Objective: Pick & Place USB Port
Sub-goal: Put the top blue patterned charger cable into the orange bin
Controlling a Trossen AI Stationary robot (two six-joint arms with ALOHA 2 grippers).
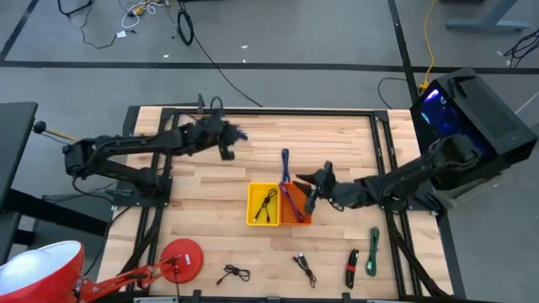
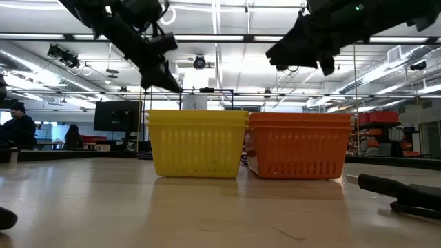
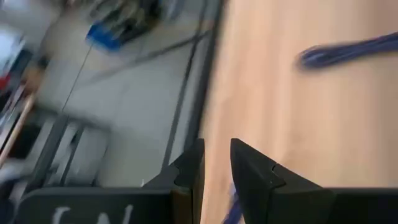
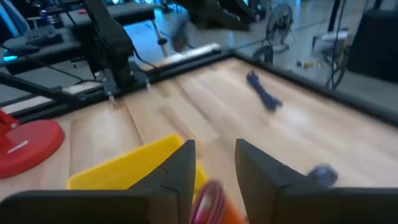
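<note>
Looking down from the high view, the left gripper (image 1: 226, 135) is seen near the desk's (image 1: 337, 135) far edge, a blue cable (image 1: 240, 132) at its jaws; the right gripper (image 1: 305, 185) hangs over the orange bin (image 1: 295, 210), beside the yellow bin (image 1: 263, 204). Only the left wrist view shows narrow jaws with a blue strand between them. In the right wrist view, narrowly parted jaws stand above a pink cable (image 4: 208, 199).

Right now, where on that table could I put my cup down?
Bare wood lies left of the yellow basket, and at the far right beyond the blue cable. The near edge is crowded: red disc, black cables, green cable.
</note>
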